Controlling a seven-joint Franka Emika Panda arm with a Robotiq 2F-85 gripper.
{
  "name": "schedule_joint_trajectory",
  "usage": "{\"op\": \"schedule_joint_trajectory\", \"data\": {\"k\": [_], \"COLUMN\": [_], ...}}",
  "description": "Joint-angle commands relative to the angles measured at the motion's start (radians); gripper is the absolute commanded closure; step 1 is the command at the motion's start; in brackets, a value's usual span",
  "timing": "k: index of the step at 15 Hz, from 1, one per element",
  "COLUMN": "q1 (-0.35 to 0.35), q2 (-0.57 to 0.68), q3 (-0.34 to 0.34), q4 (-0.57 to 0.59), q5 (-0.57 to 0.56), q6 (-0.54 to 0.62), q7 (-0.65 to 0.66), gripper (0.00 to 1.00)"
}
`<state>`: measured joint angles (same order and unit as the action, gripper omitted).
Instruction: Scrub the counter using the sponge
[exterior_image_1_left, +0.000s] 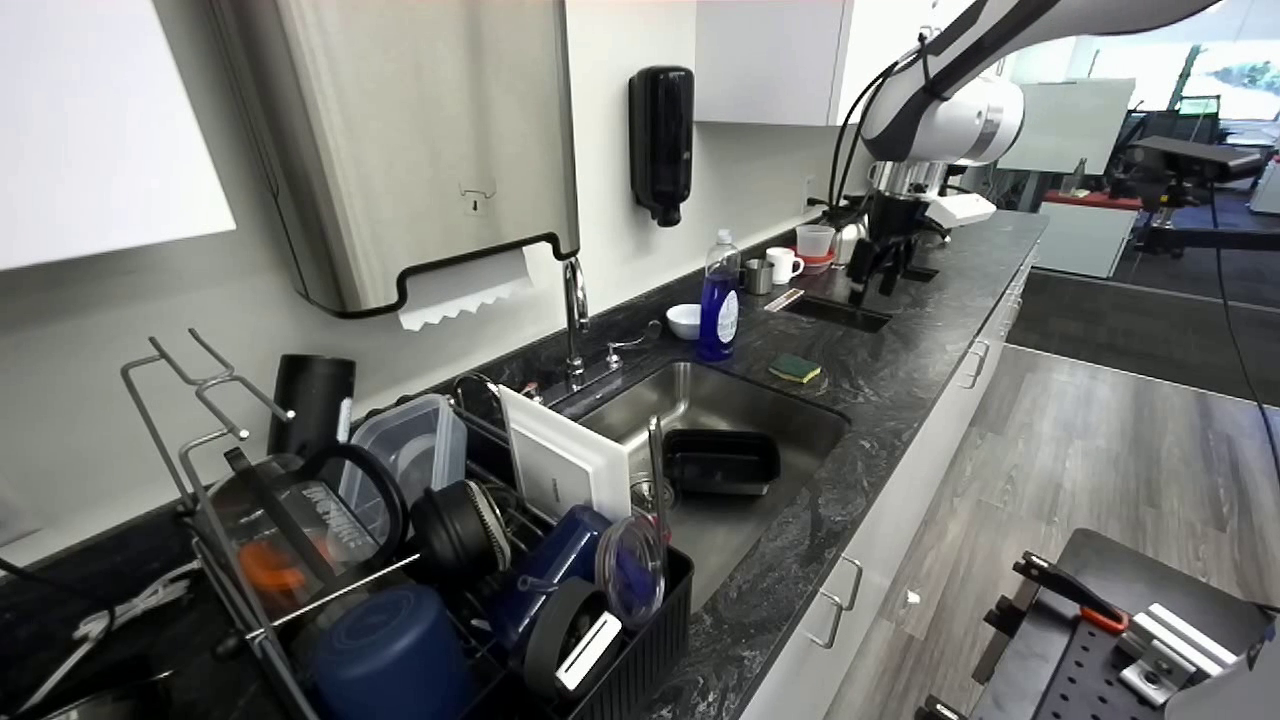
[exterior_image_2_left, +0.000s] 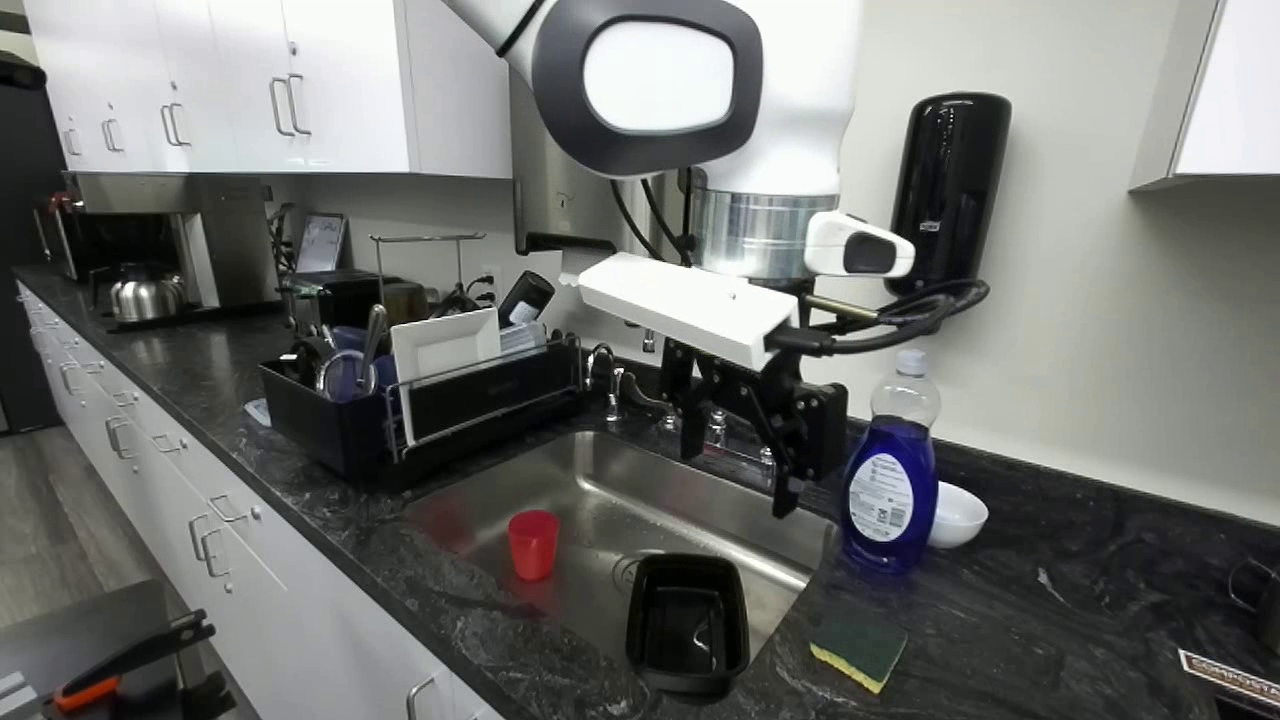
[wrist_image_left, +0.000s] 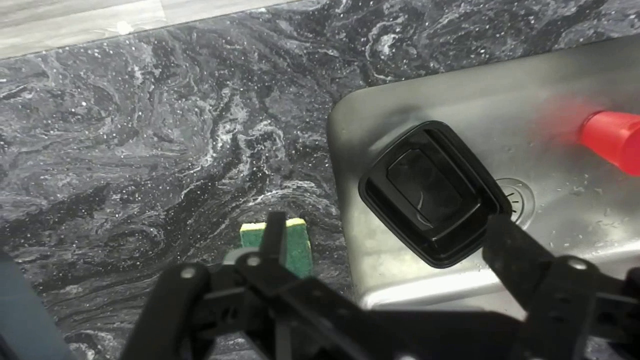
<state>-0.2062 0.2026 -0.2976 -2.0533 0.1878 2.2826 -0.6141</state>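
Note:
The sponge (exterior_image_2_left: 862, 645), green on top with a yellow edge, lies flat on the dark marbled counter (exterior_image_2_left: 1050, 640), close to the sink's corner. It also shows small in an exterior view as a green sponge (exterior_image_1_left: 795, 368). My gripper (exterior_image_2_left: 740, 475) hangs in the air well above the worktop and sink, its fingers wide apart and holding nothing. Seen from the wrist, the open gripper (wrist_image_left: 387, 225) has its left finger (wrist_image_left: 275, 237) crossing in front of part of the sponge (wrist_image_left: 298, 250), while the right finger is over the sink.
A steel sink (wrist_image_left: 550, 90) holds a black tray (wrist_image_left: 425, 180) and a red cup (exterior_image_2_left: 533, 545). Beside the sponge stand a blue soap bottle (exterior_image_2_left: 890, 480) and a white bowl (exterior_image_2_left: 960, 515). A loaded dish rack (exterior_image_1_left: 620, 640) sits beside the sink, near the faucet (exterior_image_1_left: 574, 320).

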Motion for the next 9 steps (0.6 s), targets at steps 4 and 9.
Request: {"op": "schedule_joint_trajectory", "data": {"k": [4, 9], "q1": [-0.053, -0.054], "q2": [0.006, 0.005], "q3": [0.057, 0.057], "q4": [0.011, 0.01], "q5": [-0.014, -0.014], "q6": [-0.001, -0.001], "q7": [0.011, 0.01], "gripper": [0.0, 0.0]}}
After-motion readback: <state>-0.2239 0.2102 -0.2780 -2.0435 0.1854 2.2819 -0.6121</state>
